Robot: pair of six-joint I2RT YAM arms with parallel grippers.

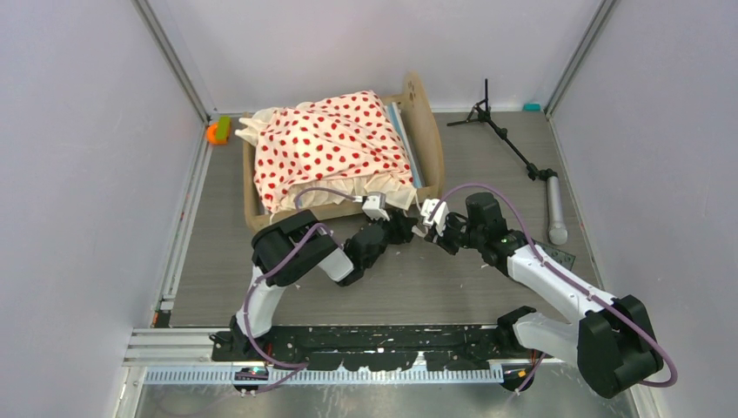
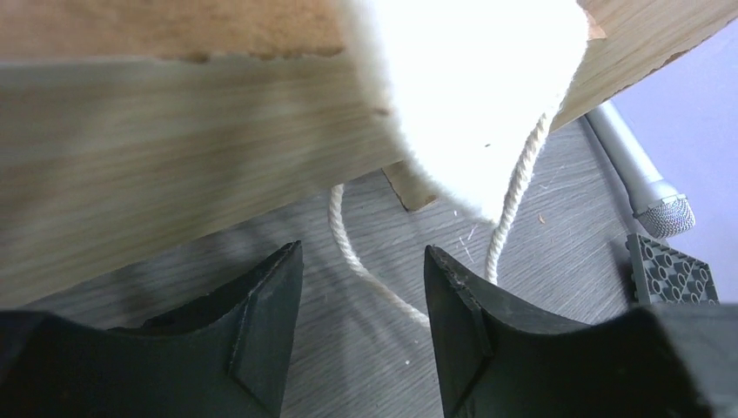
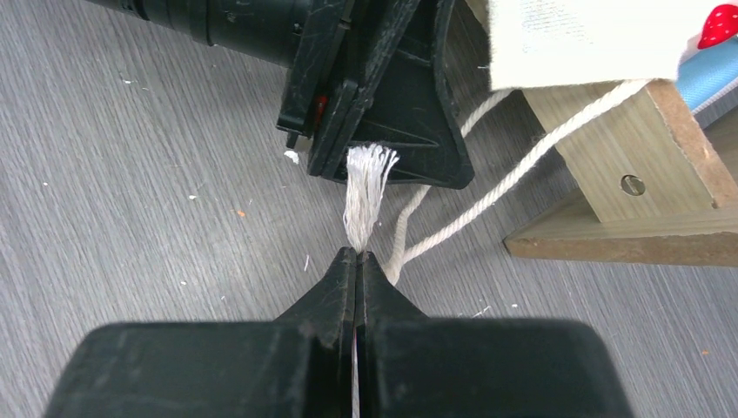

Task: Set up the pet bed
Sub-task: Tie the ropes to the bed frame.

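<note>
The pet bed (image 1: 428, 139) stands at the far middle of the bench (image 1: 435, 279), its polka-dot bedding (image 1: 335, 144) draped on top but rumpled. What is left, I judge, is the tie cord (image 3: 365, 187) at the near corner. The right pincer (image 3: 357, 257) pinches its frayed end, and the left pincer (image 2: 361, 261) stands parted (empty) beside the frame.
</note>
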